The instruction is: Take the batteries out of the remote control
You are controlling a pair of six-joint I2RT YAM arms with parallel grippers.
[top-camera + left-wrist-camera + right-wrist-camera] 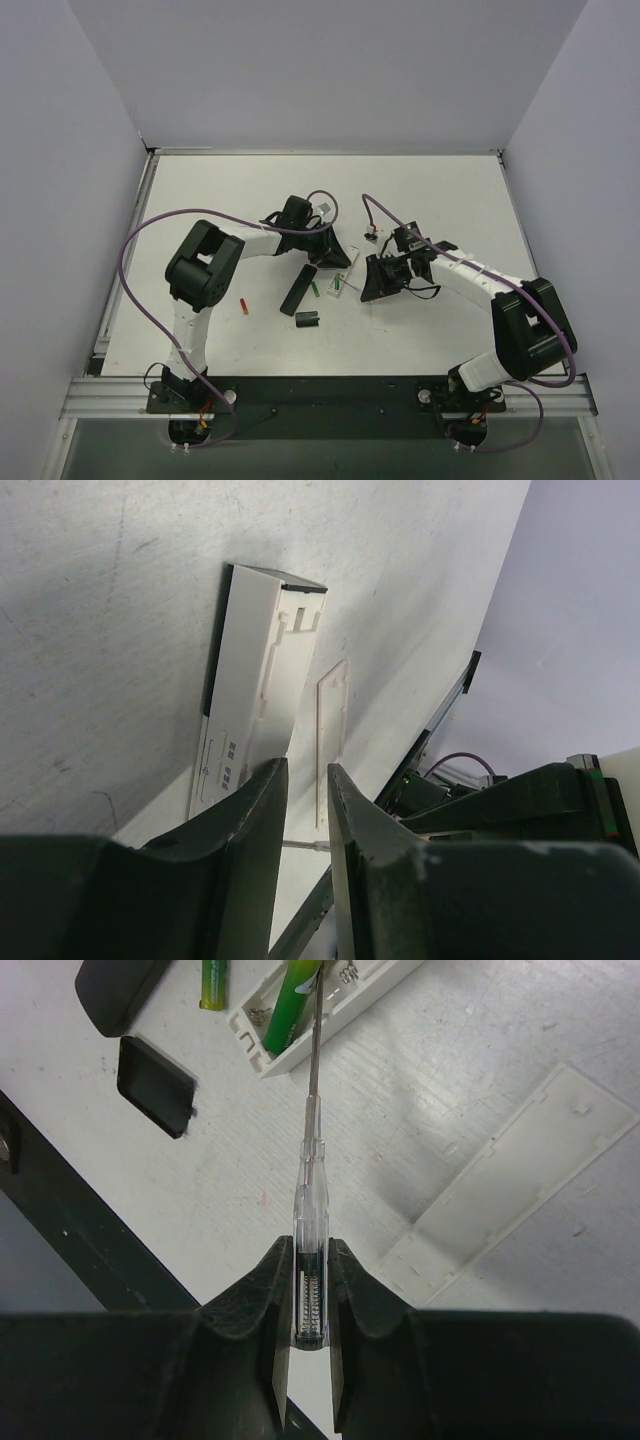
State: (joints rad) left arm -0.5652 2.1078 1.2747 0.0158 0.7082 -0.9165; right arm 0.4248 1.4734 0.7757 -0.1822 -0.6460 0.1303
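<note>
The white remote lies open with one green battery in its compartment. It also shows in the left wrist view and the top view. My right gripper is shut on a clear screwdriver whose tip rests at that battery. A second green battery lies loose beside the remote. One red battery lies on the table to the left; no other red one shows. My left gripper sits over the remote's far end, jaws a narrow gap apart with nothing between them.
A black remote and its short black cover block lie left of the white remote. The white cover strip lies to the right of the remote. The two grippers are close together at mid-table.
</note>
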